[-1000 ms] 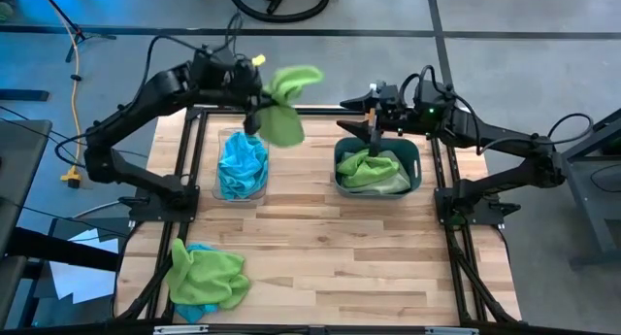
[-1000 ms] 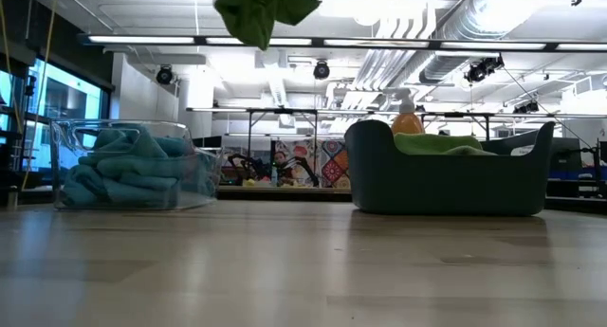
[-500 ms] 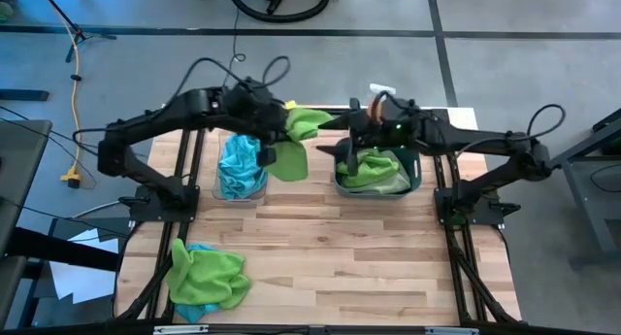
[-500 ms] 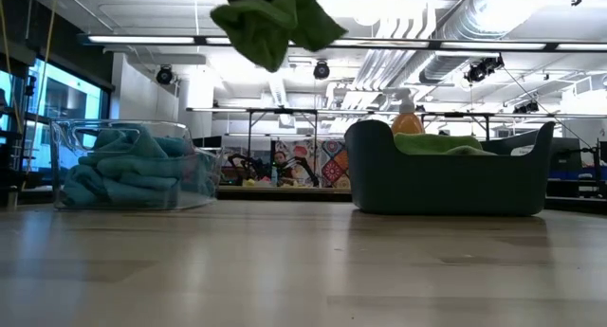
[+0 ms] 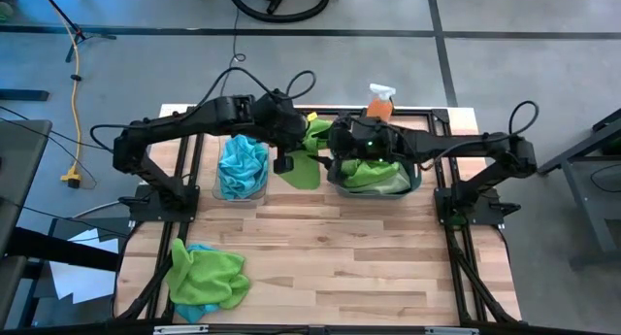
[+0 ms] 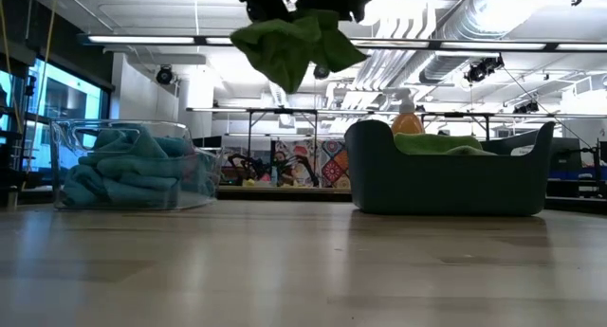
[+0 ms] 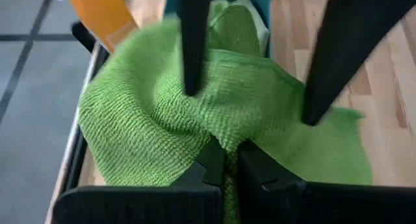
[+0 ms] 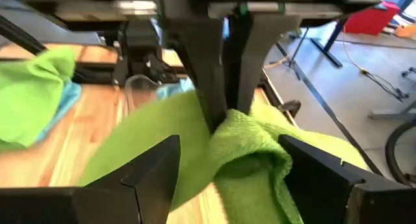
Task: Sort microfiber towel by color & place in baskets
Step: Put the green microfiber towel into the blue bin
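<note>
Green microfiber fills the upper centre of the overhead frame, where the left gripper (image 5: 291, 152) is pinched tight on a green towel (image 5: 302, 166) held in the air between the two baskets. The right gripper (image 5: 328, 144), fingers spread wide on either side of the cloth, meets it there without closing. Left of centre, the clear bin (image 5: 242, 170) holds blue towels (image 5: 242, 162); right of centre, the dark teal-grey tub (image 5: 376, 176) holds green ones. An orange spray bottle (image 5: 379, 103) stands just beyond the tub. More green and blue towels (image 5: 206, 273) lie heaped at lower left on the wooden table (image 5: 349, 257).
</note>
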`<state>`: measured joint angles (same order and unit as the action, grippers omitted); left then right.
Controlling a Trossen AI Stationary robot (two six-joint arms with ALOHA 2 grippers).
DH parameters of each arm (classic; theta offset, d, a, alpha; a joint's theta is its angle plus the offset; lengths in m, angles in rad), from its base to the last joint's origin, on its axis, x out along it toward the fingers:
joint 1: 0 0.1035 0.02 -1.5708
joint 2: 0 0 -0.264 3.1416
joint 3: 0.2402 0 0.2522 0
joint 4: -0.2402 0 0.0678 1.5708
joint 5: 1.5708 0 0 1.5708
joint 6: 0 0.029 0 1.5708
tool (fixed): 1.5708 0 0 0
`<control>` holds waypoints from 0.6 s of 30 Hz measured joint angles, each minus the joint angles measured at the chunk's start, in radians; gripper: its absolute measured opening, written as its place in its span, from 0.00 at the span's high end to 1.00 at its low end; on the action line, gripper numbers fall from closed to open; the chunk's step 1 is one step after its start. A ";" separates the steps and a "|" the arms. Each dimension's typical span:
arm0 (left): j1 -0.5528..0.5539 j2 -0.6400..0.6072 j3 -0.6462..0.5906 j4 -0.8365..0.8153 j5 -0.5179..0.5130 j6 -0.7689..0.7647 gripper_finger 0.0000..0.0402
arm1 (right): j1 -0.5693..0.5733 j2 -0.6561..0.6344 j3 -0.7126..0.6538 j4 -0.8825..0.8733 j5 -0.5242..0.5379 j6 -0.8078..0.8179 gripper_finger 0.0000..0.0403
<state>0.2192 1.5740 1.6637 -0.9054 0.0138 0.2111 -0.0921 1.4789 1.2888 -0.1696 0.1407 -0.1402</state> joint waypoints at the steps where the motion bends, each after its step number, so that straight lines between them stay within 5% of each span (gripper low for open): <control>1: 0.000 0.001 -0.001 -0.006 0.000 0.000 1.00 | 0.000 0.007 0.000 -0.004 0.009 0.000 0.36; 12: -0.005 -0.001 -0.001 -0.004 0.007 0.015 1.00 | 0.001 0.028 0.000 -0.018 0.012 -0.022 0.41; 18: -0.005 -0.001 -0.001 -0.003 0.008 0.028 1.00 | 0.001 0.028 0.000 -0.064 0.013 -0.021 0.75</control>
<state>0.2140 1.5726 1.6630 -0.9089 0.0216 0.2394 -0.0906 1.5070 1.2884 -0.2336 0.1535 -0.1616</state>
